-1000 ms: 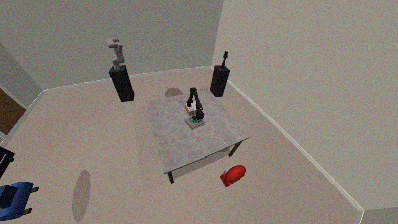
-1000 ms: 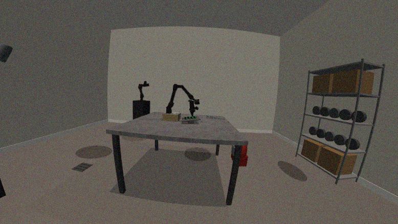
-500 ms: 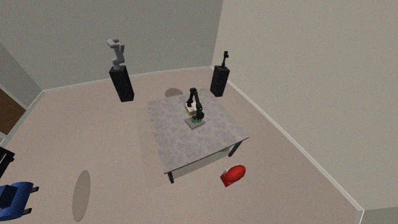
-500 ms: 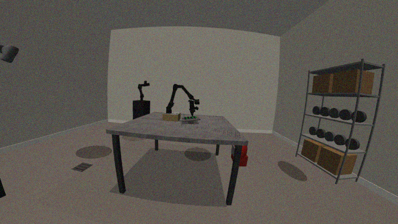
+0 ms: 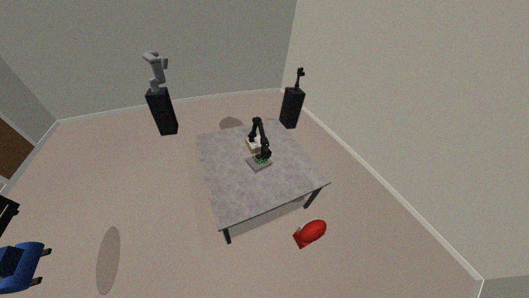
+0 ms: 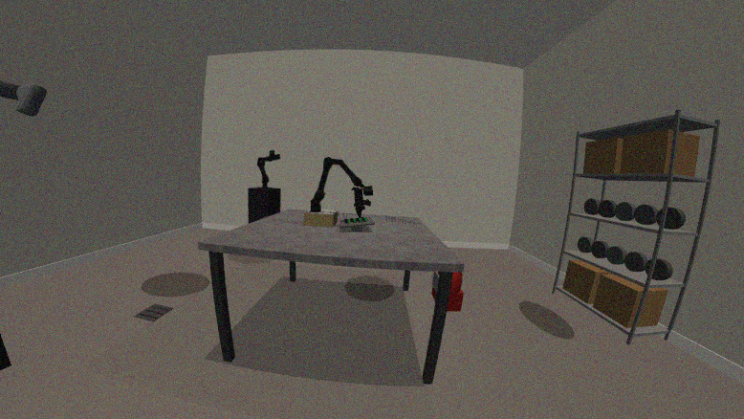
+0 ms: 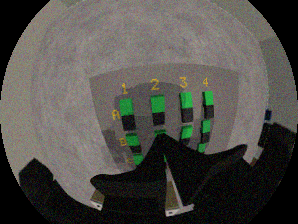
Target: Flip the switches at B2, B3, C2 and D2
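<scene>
The switch panel [image 5: 255,169] [image 6: 356,228] [image 7: 226,100] lies on the table, with green and black switches. My gripper [image 5: 260,156] [image 6: 359,216] [image 7: 160,136] is shut and empty, its tips low over the panel at B2. Only a green sliver of switch B2 [image 7: 160,132] shows past the tips; whether they touch it I cannot tell. Switch B3 [image 7: 186,132] shows its green far part just right of the tips. C2 and D2 are hidden behind the gripper in the wrist view. Which ends are raised is too small to tell.
Row A shows fully, with A2 [image 7: 158,110] beyond the tips. B1 [image 7: 133,140], B4 [image 7: 205,131], C1 [image 7: 138,159] and part of C4 [image 7: 201,148] flank the gripper. A yellowish box [image 5: 253,147] [image 6: 320,219] stands beside the arm's base on the table [image 5: 251,196] [image 6: 322,250].
</scene>
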### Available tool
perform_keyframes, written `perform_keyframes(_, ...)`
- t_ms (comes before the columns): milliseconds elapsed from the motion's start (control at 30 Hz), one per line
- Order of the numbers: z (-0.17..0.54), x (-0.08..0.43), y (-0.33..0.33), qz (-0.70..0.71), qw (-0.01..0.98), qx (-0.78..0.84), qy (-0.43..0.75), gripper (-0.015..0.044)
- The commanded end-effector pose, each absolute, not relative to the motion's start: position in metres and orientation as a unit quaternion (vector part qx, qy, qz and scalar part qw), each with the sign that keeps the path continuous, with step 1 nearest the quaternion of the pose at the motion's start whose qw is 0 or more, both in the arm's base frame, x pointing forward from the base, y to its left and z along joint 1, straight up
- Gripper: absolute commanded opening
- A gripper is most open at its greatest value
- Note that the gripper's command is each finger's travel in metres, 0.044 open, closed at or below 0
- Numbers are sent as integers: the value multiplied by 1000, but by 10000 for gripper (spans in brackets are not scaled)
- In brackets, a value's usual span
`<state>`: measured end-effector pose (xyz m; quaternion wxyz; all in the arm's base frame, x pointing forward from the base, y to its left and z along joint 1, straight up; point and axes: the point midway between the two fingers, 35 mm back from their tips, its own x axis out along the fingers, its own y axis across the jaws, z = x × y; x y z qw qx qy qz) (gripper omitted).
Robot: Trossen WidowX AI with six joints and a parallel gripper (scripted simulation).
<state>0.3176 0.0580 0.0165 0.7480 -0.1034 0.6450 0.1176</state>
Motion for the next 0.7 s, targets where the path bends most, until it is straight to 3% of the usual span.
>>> perform_keyframes(0,14,317,58,117,746,-105,647,0)
perform_keyframes(667,11,317,58,117,746,-105,647,0)
